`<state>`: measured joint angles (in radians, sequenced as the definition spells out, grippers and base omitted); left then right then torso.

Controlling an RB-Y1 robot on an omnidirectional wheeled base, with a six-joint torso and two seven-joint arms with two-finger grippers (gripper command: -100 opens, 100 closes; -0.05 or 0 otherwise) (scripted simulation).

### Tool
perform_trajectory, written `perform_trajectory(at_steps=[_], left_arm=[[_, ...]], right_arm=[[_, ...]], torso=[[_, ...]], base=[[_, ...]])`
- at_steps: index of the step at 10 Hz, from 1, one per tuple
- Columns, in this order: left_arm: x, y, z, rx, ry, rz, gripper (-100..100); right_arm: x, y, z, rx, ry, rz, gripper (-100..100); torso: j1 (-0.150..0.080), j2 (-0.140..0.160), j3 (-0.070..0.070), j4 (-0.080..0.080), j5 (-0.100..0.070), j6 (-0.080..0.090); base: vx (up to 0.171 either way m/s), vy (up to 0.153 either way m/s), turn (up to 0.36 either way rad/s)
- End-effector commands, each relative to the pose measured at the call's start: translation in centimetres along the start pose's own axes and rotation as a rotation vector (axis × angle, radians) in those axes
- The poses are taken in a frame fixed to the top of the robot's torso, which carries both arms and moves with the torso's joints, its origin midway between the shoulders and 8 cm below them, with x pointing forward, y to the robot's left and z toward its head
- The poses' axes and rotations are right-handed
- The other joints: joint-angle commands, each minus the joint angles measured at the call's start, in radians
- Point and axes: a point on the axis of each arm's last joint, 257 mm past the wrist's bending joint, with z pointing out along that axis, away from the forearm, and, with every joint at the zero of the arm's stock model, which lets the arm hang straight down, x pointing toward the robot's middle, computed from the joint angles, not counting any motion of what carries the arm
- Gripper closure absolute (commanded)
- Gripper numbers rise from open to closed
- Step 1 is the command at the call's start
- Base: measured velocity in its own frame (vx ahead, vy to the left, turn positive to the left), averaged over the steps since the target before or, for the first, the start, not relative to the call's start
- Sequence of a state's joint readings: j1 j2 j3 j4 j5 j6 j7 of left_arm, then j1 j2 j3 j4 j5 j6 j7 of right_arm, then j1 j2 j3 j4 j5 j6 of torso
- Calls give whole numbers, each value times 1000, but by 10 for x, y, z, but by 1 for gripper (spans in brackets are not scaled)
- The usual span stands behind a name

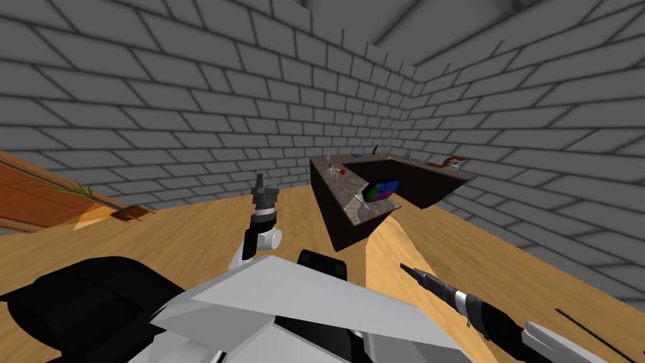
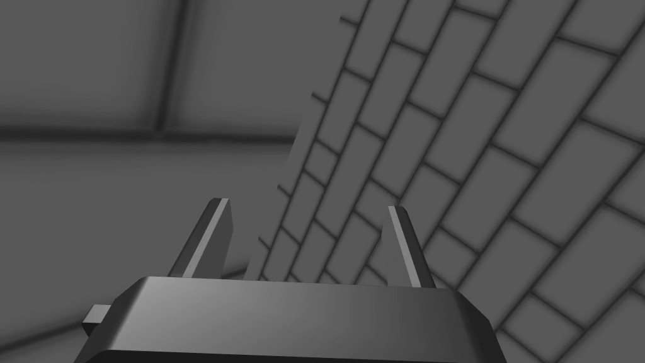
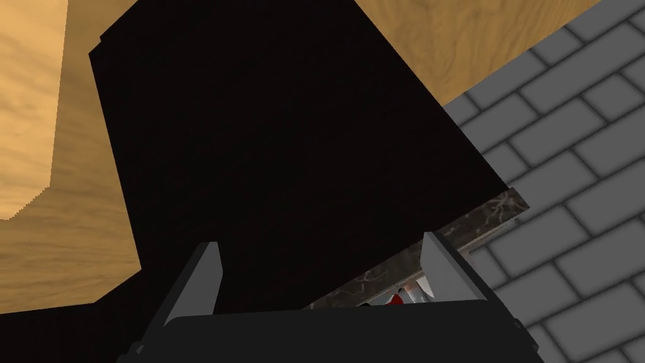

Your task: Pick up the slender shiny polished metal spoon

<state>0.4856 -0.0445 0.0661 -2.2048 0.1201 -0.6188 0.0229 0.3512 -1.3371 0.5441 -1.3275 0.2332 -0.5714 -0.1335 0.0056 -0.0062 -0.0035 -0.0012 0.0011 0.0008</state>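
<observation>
Head view: the robot stands on a wooden floor (image 1: 189, 233), well apart from a dark, stone-topped desk (image 1: 353, 213) in the far corner of a grey brick room. What may be the spoon (image 1: 361, 199), a thin pale sliver too small to be sure of, lies on the near end of the desk top, just beside a colourful box (image 1: 382, 188). A red thing (image 1: 451, 162) and other small items sit along the desk's far right side. The left arm is raised in front of the chest with the left tool (image 1: 265, 187) pointing up, judged to be parked clear of the work. The right arm (image 1: 469, 305) reaches low and forward on the right, towards the desk.

Left wrist view: the left tool (image 2: 307, 205) is spread, its two fingers standing apart with nothing between them.

Right wrist view: the right tool (image 3: 322, 242) is likewise spread and carries nothing. It looks along the floor (image 3: 38, 145) at the desk's dark side (image 3: 283, 126), with the stone edge (image 3: 491, 214) beyond. Small red and white pieces (image 3: 409, 293) show on the desk top close to one finger. Which of them, if any, is the spoon cannot be told. The aim suggests this arm is meant for the pick, but the base looks too far off for any reach yet.
</observation>
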Motion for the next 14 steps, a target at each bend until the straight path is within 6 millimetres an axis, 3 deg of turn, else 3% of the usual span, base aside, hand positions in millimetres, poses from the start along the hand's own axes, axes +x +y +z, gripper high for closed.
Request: perform_trajectory(at_steps=[1,2,3,5,6,9,14], left_arm=[[0,0,0,0,0,0,0],[0,0,0,0,0,0,0],[0,0,0,0,0,0,0],[0,0,0,0,0,0,0],[0,0,0,0,0,0,0],[0,0,0,0,0,0,0],[0,0,0,0,0,0,0]], right_arm=[[-3,-28,-18,61,29,-14,-100],[-3,-46,-31,102,48,-21,-100],[-5,-49,-34,111,49,-25,-100],[-10,-83,-63,196,81,-40,-100],[-10,-85,-64,201,81,-40,-100],[-19,-124,-103,309,109,-49,-100],[-28,-156,-141,407,121,-41,-100]], torso=[[0,0,0,0,0,0],[1,0,0,0,0,-1],[4,-2,-1,0,1,-1],[3,-3,-1,-1,1,-1],[4,-5,-3,-1,1,-1],[5,-4,-3,-1,1,0],[8,-8,-5,-2,2,0]], base=[[68,97,207],[108,155,296],[108,110,92],[133,124,253],[142,109,94],[158,141,216],[218,157,204]])
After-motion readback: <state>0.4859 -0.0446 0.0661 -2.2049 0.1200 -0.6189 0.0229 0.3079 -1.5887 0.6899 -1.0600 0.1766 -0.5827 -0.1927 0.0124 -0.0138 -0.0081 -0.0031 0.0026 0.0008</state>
